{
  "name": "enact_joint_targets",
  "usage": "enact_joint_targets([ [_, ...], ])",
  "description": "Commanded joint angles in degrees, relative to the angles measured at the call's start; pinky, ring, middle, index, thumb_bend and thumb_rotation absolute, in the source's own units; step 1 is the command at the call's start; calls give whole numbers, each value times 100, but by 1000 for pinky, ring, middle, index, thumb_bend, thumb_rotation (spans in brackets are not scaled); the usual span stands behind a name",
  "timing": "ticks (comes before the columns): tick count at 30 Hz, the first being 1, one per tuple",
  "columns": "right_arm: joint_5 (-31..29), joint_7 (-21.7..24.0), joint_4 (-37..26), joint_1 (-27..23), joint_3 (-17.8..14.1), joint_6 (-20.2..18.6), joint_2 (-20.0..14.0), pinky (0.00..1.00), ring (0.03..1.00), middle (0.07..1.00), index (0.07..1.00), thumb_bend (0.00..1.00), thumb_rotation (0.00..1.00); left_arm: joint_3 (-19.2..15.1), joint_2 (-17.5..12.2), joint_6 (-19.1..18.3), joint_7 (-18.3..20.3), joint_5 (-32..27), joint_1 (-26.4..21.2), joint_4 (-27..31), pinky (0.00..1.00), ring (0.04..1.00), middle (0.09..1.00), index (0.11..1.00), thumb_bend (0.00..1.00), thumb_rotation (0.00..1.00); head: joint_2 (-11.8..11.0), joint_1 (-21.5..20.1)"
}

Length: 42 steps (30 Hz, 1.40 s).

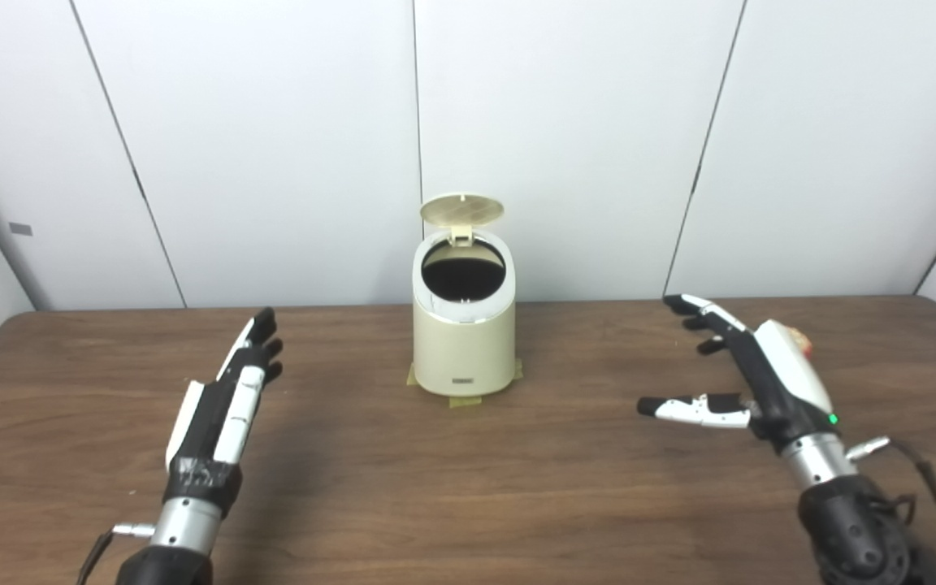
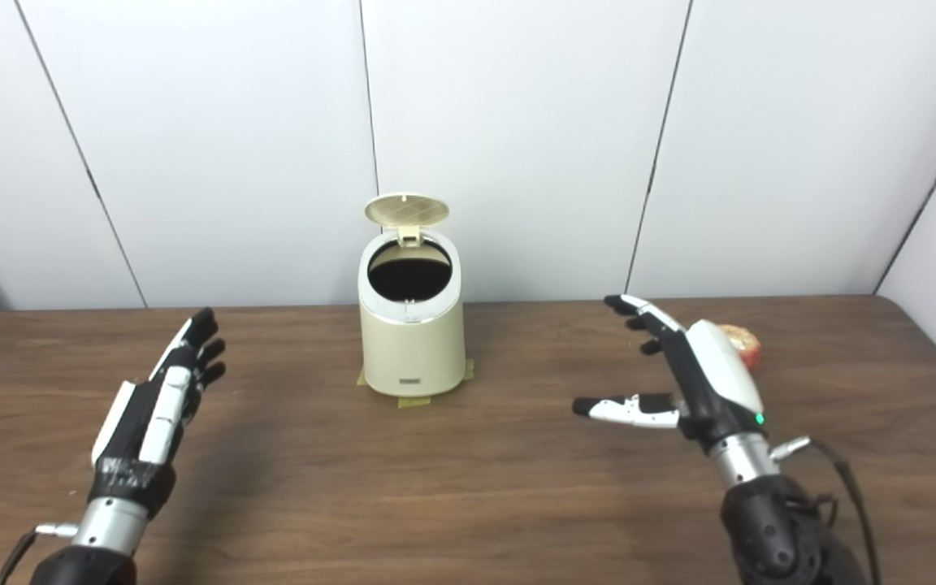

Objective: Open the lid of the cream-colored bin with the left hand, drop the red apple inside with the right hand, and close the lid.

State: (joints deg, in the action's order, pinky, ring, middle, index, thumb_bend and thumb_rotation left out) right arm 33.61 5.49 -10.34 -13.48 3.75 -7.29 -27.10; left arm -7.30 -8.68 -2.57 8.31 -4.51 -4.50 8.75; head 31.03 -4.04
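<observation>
Lid (image 1: 461, 210) up on the cream bin (image 1: 463, 345); both hands spread, empty. Your right hand (image 2: 699, 366) hovers beside the red apple (image 2: 743, 344), left hand (image 1: 228, 398) waiting; wrap the fruit fully before lifting.

The brown wooden table (image 2: 468, 504) bears a cream bin (image 2: 412, 345) and red apple (image 2: 746, 344).

No readable text anywhere. Cream-colored bin (image 1: 463, 341): small dark label plate low on front wall, lettering too small to read. Small grey tag (image 1: 20, 229) on left wall panel, blank or illegible.
</observation>
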Motion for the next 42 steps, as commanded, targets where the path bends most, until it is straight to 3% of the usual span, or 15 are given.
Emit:
enact_joint_targets([
  [1, 428, 667, -361, -543, 130, -329, -447, 691, 854, 894, 866, 918, 392, 17, -99, 368, 108, -164, -82, 68, 889, 917, 929, 920, 637, 872, -3, -1],
  [4, 823, 1580, -480, -945, 336, -947, -908, 742, 903, 928, 874, 992, 426, 50, -145, 561, 136, -136, 74, -7, 915, 918, 916, 905, 613, 851, -13, -28],
  [6, 831, 1950, -443, -1148, 380, -1152, -1069, 757, 923, 942, 871, 999, 373, 48, -148, 689, 118, -115, 144, -59, 928, 916, 908, 895, 579, 838, -13, -28],
  [11, 483, 2317, -110, -1495, 283, -1271, -1184, 691, 870, 908, 850, 987, 209, 41, -90, 789, 108, -244, 283, -145, 914, 907, 898, 873, 615, 843, -31, -71],
  [15, 722, 2552, 236, -1736, 429, -1415, -1332, 662, 872, 910, 855, 970, 174, 114, -52, 859, 198, -418, 341, -237, 898, 906, 903, 880, 637, 864, -67, -111],
  [20, 891, 2328, 1306, -1946, 614, -1250, -1383, 656, 867, 922, 871, 956, 227, 237, -69, 1007, 141, -187, 365, -336, 887, 901, 902, 878, 620, 875, -76, -64],
  [23, 888, 2228, 1842, -2056, 740, -1075, -1387, 710, 887, 920, 864, 953, 269, 273, -70, 1008, 119, -163, 369, -322, 898, 905, 901, 873, 619, 845, -57, -66],
  [28, 858, 2180, 2191, -2141, 921, -815, -1424, 776, 893, 897, 834, 919, 194, 354, -139, 1161, 83, 117, 376, -317, 896, 906, 912, 879, 564, 836, -34, -34],
  [34, 1017, 2093, 2612, -2275, 1155, -759, -1421, 819, 883, 895, 819, 918, 224, 432, -176, 1301, 19, 420, 342, -389, 860, 897, 918, 882, 553, 827, -62, 7],
  [37, 1021, 1971, 2764, -2266, 1170, -678, -1396, 881, 879, 882, 804, 891, 171, 436, -162, 1321, 11, 429, 316, -427, 845, 887, 913, 876, 533, 810, -79, -3],
  [42, 889, 2046, 2855, -2230, 1162, -759, -1331, 758, 901, 904, 816, 862, 141, 446, -141, 1287, -16, 457, 297, -436, 845, 896, 915, 868, 522, 784, -113, 20],
])
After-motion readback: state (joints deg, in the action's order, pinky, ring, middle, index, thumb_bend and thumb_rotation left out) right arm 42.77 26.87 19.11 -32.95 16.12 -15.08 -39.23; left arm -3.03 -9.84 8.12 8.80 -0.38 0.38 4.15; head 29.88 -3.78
